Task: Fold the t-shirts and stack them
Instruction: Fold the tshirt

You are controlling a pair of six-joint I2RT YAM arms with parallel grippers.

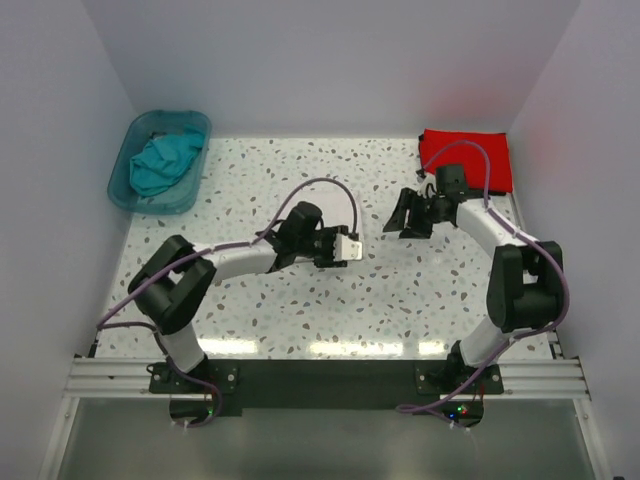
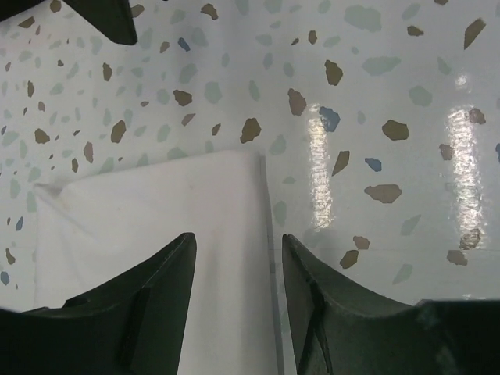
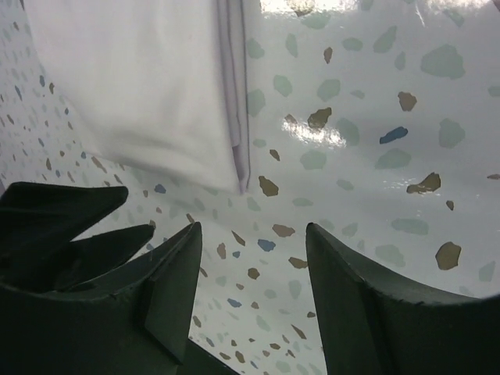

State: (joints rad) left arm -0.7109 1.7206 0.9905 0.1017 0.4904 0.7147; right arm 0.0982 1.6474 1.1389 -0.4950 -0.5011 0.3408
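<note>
My left gripper (image 2: 237,244) has its jaws apart and sits low over the folded white cloth t-shirt (image 2: 148,211). One finger is above the cloth and the other just past its right-hand edge, so nothing is clamped. My right gripper (image 3: 254,230) is spread too, with only the bare speckled terrazzo table (image 3: 367,156) between its fingers. The white packet lies near its tips but apart from them.

In the overhead view the white shirt sits mid-table, under my left gripper. I judge it light, limp and likely to slide on this glossy top. Pinch a single layer and the fold should peel open; drag it and it will probably skid and bunch. I would take hold at the stacked edge — the layers show there as thin lines in the right wrist view — and bite through all of them, with the other arm supporting the opposite side.

I count three t-shirts:
- The white one, here under my left gripper.
- One bright red cloth t-shirt (image 1: 470,155), lying flat and folded at the far right corner.
- One teal cloth t-shirt (image 1: 165,163), crumpled inside a translucent teal plastic tub (image 1: 122,170) at the far left — the only tub.
</note>
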